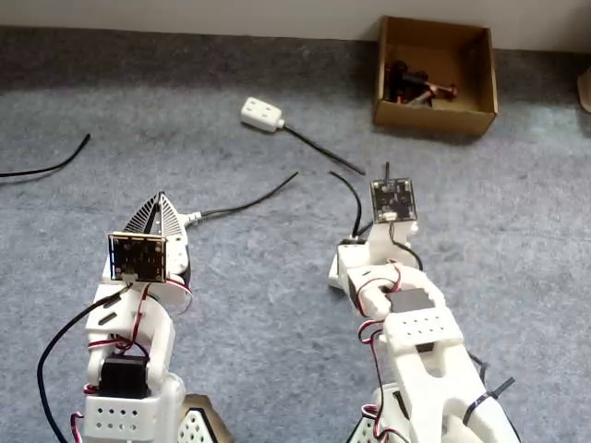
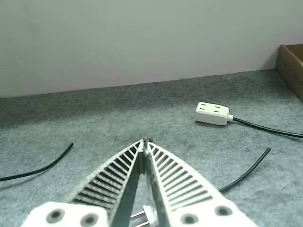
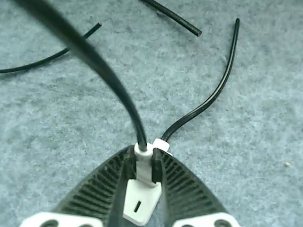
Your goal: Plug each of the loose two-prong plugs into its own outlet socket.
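Pointing down, right end effector (image 3: 143,150) clamps plug (image 3: 139,198); left end effector (image 2: 144,142), nothing.

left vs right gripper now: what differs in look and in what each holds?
Left gripper has pale ribbed fingers; right gripper has black ones. Left gripper is shut on nothing, a plug's two metal prongs showing below; right gripper is shut on a white plug with a black cable. Shared: both shut, over grey carpet.

indoor room floor: grey carpet (image 1: 277,305), pale wall (image 2: 142,38)
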Controlling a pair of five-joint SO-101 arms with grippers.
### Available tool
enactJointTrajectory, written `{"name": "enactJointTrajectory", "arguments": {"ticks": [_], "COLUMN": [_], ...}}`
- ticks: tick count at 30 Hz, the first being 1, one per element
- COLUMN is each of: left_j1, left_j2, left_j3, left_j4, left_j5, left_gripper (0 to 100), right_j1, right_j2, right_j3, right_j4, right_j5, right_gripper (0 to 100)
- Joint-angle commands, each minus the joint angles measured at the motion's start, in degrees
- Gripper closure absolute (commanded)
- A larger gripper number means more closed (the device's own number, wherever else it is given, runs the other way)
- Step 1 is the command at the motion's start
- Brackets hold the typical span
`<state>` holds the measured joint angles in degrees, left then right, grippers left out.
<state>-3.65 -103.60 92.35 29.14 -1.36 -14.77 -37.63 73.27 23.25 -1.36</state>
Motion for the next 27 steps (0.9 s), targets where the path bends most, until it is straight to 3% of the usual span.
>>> {"name": "enactJointTrajectory", "arguments": {"ticks": [1,15,21,27], "left_j1": [-0.48,-0.48,-0.48,-0.48], "left_j2": [-0.75,-0.75,-0.75,-0.75], "left_j3": [-0.66,-0.66,-0.66,-0.66], "left_j4": [-1.05,-1.05,-1.05,-1.05], "left_j5": [0.18,0.18,0.18,0.18], "left_gripper": [99,99,99,99], "right_j1": [-1.1,-1.01,-0.84,-0.84], "right_j2": [5.32,5.67,5.67,5.05], "right_j3": [-0.4,-0.48,-0.48,-0.48], "right_j4": [0.22,3.21,3.21,3.21], "right_j5": [0.53,2.64,2.64,2.73], "right_gripper": [99.0,98.8,91.2,91.1]}}
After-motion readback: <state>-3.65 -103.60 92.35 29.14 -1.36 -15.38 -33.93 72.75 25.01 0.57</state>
